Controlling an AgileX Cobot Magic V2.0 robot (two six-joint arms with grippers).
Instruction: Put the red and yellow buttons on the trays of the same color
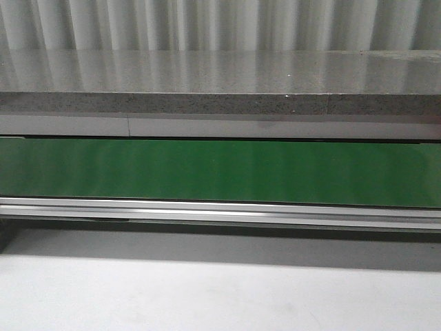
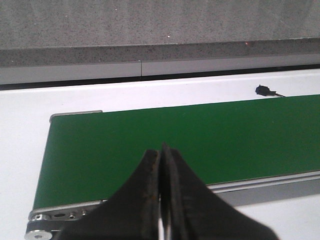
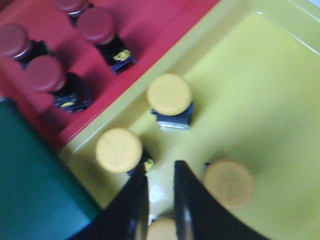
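In the right wrist view, several yellow buttons (image 3: 169, 94) stand in the yellow tray (image 3: 260, 90), and several red buttons (image 3: 95, 24) stand in the red tray (image 3: 150, 30) beside it. My right gripper (image 3: 160, 167) hovers over the yellow tray, open, with nothing at its tips. One yellow button (image 3: 161, 230) shows through the gap further back, and others (image 3: 119, 149) (image 3: 229, 182) flank the fingers. My left gripper (image 2: 161, 148) is shut and empty over the near edge of the green belt (image 2: 175, 130). Neither gripper appears in the front view.
The green conveyor belt (image 1: 220, 172) runs across the front view with a metal rail before it and a grey stone ledge (image 1: 220, 76) behind. The belt's roller end (image 2: 40, 227) lies near my left gripper. A small black connector (image 2: 262, 90) sits beyond the belt.
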